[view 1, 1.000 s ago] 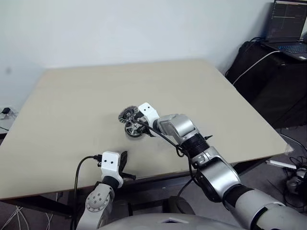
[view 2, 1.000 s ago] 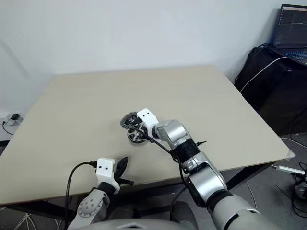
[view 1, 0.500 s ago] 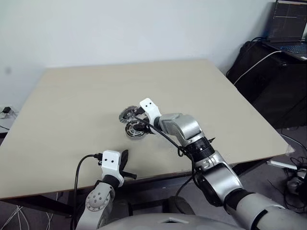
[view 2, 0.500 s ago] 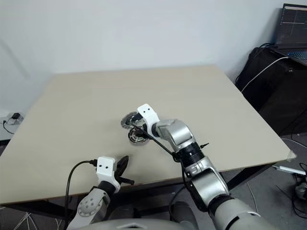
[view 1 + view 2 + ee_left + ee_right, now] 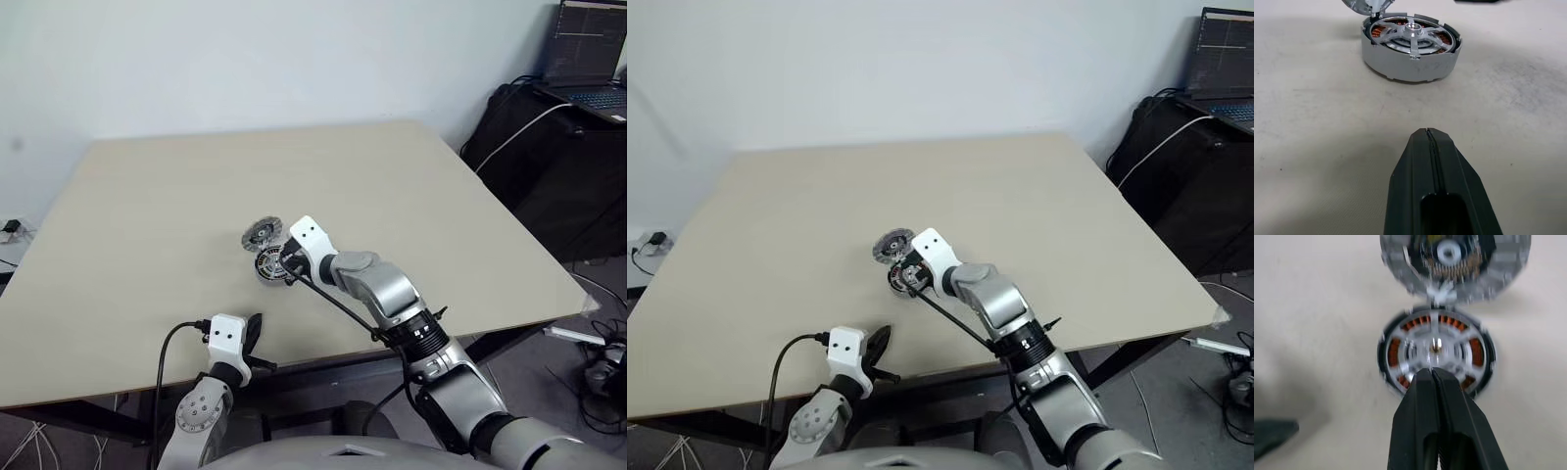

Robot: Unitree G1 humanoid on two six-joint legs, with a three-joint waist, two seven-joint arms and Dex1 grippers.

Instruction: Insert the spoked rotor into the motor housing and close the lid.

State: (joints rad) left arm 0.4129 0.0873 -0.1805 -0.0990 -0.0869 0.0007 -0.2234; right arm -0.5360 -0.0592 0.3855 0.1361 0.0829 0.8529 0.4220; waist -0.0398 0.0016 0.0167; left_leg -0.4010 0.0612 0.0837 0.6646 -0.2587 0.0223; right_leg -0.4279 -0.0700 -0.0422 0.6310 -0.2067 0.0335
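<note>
Your right arm reaches forward and toward the left, wrist angled down, and its right gripper (image 5: 1431, 374) has both black fingers pressed together. Your left arm sits low and close in, its left gripper (image 5: 1429, 134) closed too, pointing forward and slightly down.

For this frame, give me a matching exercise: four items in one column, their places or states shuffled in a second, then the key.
Items:
1. rotor
2. lid
3. left tool
4. right tool

States:
A. shut, near the table's front edge
B. open, lying beside the housing
C. seated in the housing
D. shut, right above the rotor

Pairs: 1-C, 2-B, 3-A, 4-D
</note>
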